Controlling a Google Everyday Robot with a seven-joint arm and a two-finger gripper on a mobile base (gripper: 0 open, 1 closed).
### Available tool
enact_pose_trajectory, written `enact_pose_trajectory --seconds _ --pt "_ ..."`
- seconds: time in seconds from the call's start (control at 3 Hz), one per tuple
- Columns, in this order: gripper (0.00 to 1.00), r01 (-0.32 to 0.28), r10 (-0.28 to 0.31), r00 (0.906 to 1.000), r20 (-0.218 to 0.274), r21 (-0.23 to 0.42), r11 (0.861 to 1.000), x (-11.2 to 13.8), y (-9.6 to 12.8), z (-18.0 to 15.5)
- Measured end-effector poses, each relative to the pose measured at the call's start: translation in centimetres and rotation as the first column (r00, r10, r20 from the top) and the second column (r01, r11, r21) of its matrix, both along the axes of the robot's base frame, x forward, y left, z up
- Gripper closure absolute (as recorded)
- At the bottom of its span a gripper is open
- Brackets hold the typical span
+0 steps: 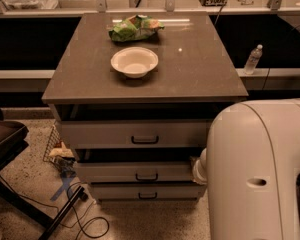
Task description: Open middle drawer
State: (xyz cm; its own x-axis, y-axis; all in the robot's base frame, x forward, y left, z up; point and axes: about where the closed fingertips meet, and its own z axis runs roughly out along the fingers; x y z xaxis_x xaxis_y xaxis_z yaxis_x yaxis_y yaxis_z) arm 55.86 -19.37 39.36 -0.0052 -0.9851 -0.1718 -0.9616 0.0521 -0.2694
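The cabinet (145, 79) has three pale-grey drawers, each with a small dark handle. The middle drawer (140, 171) is the second one, and its handle (146, 176) sits at the centre. Its front stands slightly out from the cabinet, with a dark gap above it. My arm's large white housing (255, 174) fills the lower right, and a rounded white joint (199, 169) sits at the drawer's right end. The gripper itself is hidden behind this housing.
A white bowl (134, 61) and a green bag (135, 28) lie on the cabinet top. A water bottle (252, 59) stands on the ledge to the right. A dark chair (5, 144), cables (85, 219) and a wire basket (57, 146) occupy the floor at left.
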Motion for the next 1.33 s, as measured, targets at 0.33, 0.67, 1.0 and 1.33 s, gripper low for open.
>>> enact_pose_trajectory --seconds 0.33,0.67,1.0,1.33 --pt "1.00 0.000 0.000 1.0000 0.000 0.000 1.000 0.00 0.00 0.10" --pt "1.00 0.000 0.000 1.0000 0.000 0.000 1.000 -0.01 0.00 0.13" --pt "1.00 0.000 0.000 1.0000 0.000 0.000 1.000 -0.02 -0.01 0.31" --pt "1.00 0.000 0.000 1.0000 0.000 0.000 1.000 -0.02 -0.01 0.42"
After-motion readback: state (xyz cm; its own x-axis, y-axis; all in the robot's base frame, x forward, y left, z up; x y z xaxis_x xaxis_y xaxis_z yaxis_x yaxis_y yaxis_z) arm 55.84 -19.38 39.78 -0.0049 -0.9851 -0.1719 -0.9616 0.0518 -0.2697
